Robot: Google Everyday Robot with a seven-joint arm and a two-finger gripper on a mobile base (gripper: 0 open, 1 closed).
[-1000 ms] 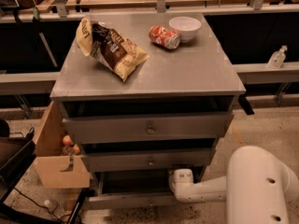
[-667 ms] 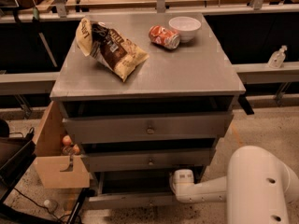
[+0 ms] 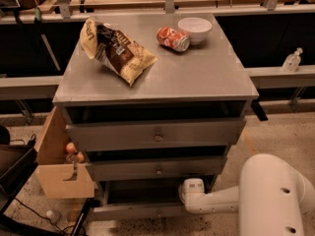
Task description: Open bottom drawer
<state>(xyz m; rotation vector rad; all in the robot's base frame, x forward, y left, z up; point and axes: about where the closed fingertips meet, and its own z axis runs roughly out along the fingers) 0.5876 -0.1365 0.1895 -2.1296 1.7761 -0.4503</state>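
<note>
Low at the grey cabinet [image 3: 197, 73], the tool [image 3: 189, 190] sits by the bottom drawer [image 3: 142, 211], spread untellable.

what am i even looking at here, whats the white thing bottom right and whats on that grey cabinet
This is one camera looking down at a grey three-drawer cabinet. The white shape is a robot's arm; its tool is low down, at the dark gap just above the bottom drawer, which looks partly pulled out. Whether the tool grips anything cannot be seen. On top lie a chip bag, a red soda can on its side and a white bowl.
</note>
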